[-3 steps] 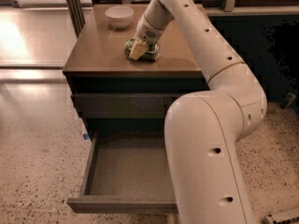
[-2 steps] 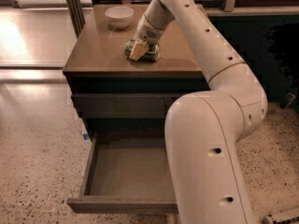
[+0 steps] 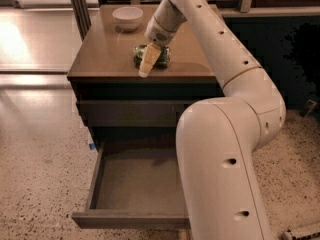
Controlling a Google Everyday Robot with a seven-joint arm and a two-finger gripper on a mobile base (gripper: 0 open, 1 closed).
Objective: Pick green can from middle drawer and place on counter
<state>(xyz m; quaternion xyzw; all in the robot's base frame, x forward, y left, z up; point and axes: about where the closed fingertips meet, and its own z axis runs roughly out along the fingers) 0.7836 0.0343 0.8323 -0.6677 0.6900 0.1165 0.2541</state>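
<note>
Nearest the camera, toward 6 o'clock, the middle drawer (image 3: 134,185) stands pulled well out of the cabinet, and all that shows inside it is its flat grey-brown floor with a soft shadow across the back. The thick white arm (image 3: 220,174) fills the view from 5 o'clock, covering the drawer's right end. It rises to a bulky elbow at about 3 o'clock, then reaches back and leftward toward 12 o'clock over the cabinet. Above the open drawer sits a shut drawer front (image 3: 130,113), and above that the glossy tan counter (image 3: 105,59). The green can (image 3: 165,57) lies on its side on the counter, a little toward 6 o'clock from the slab's centre. The gripper (image 3: 148,64) points down and slightly toward 7 o'clock, with its pale tip crossing the front of the can and touching or nearly touching the slab. It is not grasping the can. Farther back, at 11 o'clock on the counter, a white bowl (image 3: 127,18) stands well apart from the can.
</note>
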